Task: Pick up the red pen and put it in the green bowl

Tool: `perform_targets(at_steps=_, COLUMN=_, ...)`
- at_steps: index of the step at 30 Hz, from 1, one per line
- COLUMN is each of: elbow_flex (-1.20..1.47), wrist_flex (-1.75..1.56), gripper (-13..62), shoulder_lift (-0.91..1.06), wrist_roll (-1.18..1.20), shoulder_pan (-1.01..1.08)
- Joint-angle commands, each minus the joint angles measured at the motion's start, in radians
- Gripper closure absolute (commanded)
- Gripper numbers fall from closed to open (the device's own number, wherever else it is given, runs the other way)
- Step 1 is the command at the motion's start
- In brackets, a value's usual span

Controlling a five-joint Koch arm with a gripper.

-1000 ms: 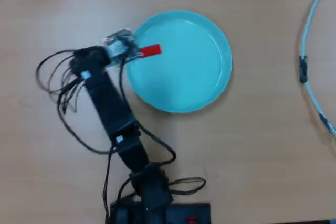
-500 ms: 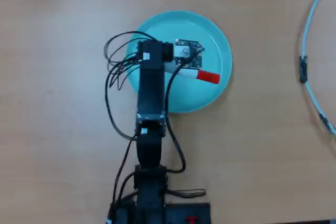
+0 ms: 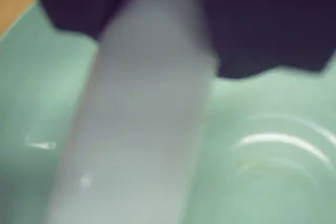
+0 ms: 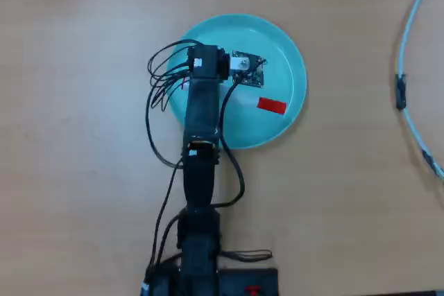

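Overhead view: the red pen (image 4: 260, 103) lies within the rim of the green bowl (image 4: 286, 46), right of centre, its red cap toward the bowl's right edge and its white barrel running back left toward the arm. The long axis lies nearly left-right in this view, dipping slightly to the right. The fingers (image 4: 239, 89) sit at the barrel end, so the pen extends rightward away from them.

Wrist view: the white barrel (image 3: 142, 129) fills the frame from top to bottom, with dark gripper parts beside its upper end and the bowl's green floor (image 3: 273, 182) directly behind. The fingers clamp the barrel, though the picture is blurred and the overhead view hides the tips.

Against the frame half a second earlier, the cap sits slightly further inside the rim. Judgement: release is the step in hand.
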Motion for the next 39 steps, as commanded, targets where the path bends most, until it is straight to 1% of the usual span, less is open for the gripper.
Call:
perform_targets(at_steps=1, elbow_flex=-0.127, wrist_flex=-0.003, gripper=52.8, shoulder_lift=-0.006, wrist_roll=-0.005, shoulder_pan=-0.002)
perform_targets(at_steps=5, elbow_flex=-0.147, wrist_flex=-0.003, gripper=47.8, shoulder_lift=-0.044, wrist_roll=-0.005, shoulder_pan=-0.014)
perform_targets(at_steps=10, elbow_flex=-0.15, wrist_flex=-0.002, gripper=38.2, shoulder_lift=-0.077, wrist_roll=-0.005, shoulder_pan=-0.025)
perform_targets(at_steps=19, elbow_flex=-0.133, wrist_flex=0.017, gripper=20.6, shoulder_lift=-0.078, wrist_roll=0.002, shoulder_pan=-0.037)
perform_targets(at_steps=22, elbow_flex=-0.133, wrist_flex=0.052, gripper=14.1, shoulder_lift=-0.077, wrist_roll=0.002, shoulder_pan=-0.048)
perform_targets(at_steps=25, elbow_flex=-0.133, wrist_flex=0.103, gripper=9.5, shoulder_lift=-0.069, wrist_roll=0.002, shoulder_pan=-0.055)
perform_targets(at_steps=27, elbow_flex=-0.138, wrist_flex=0.144, gripper=8.5, shoulder_lift=-0.04, wrist_roll=0.0, shoulder_pan=-0.063)
perform_targets(at_steps=31, elbow_flex=-0.103, wrist_flex=0.183, gripper=9.5, shoulder_lift=0.137, wrist_roll=-0.075, shoulder_pan=-0.103)
perform_targets(at_steps=39, elbow_flex=0.258, wrist_flex=0.164, gripper=9.5, shoulder_lift=0.509, wrist_roll=-0.092, shoulder_pan=-0.13)
